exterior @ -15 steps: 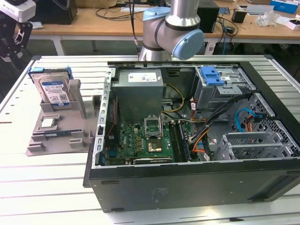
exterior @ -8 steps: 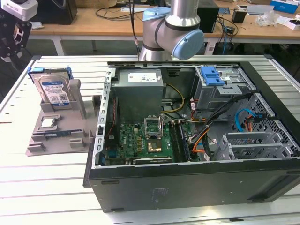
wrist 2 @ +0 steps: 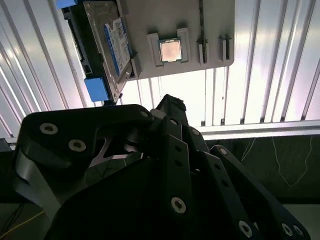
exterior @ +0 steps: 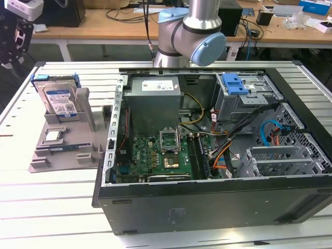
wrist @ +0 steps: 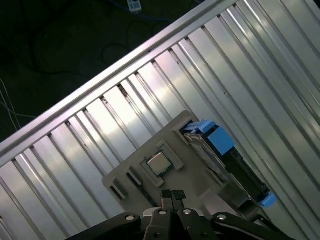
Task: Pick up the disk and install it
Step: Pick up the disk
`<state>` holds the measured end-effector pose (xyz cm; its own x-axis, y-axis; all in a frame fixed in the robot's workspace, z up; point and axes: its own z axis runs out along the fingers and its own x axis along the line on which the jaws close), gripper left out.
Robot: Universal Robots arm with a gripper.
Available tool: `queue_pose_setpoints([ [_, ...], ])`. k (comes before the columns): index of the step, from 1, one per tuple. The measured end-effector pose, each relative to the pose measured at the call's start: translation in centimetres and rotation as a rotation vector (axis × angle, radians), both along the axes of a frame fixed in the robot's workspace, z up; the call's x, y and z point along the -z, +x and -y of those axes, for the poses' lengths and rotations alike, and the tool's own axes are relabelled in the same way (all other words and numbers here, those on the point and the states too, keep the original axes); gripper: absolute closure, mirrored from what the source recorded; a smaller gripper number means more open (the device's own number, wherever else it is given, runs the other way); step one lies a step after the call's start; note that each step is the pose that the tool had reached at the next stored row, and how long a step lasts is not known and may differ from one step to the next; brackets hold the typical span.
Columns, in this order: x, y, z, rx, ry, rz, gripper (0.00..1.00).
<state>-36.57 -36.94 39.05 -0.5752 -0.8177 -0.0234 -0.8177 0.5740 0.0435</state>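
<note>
Hanging over the table's back corner on the exterior view's left, my gripper is clenched on nothing. Its black fingertips meet tip to tip in the first wrist view. Below them, well apart, a grey holder tray lies on the ribbed aluminium top, near the table's edge on the exterior view's left. The disk stands upright on edge in the tray's back slot, in its blue carrier, with the label facing the exterior camera. It also appears in both wrist views. A small square chip lies flat in a recess at the tray's middle. An open computer case lies on its side beside the tray and fills the rest of the table. Behind the table runs a wooden workbench strewn with cables and boxes. Past the table's edge in the first wrist view, loose cords lie on a dark floor.
</note>
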Motion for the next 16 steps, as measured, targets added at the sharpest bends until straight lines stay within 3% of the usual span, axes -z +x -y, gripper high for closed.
queue_pose_setpoints([
  [16, 0.00, 0.00, 0.00, -0.180, 0.0000, 0.0000, 0.89],
])
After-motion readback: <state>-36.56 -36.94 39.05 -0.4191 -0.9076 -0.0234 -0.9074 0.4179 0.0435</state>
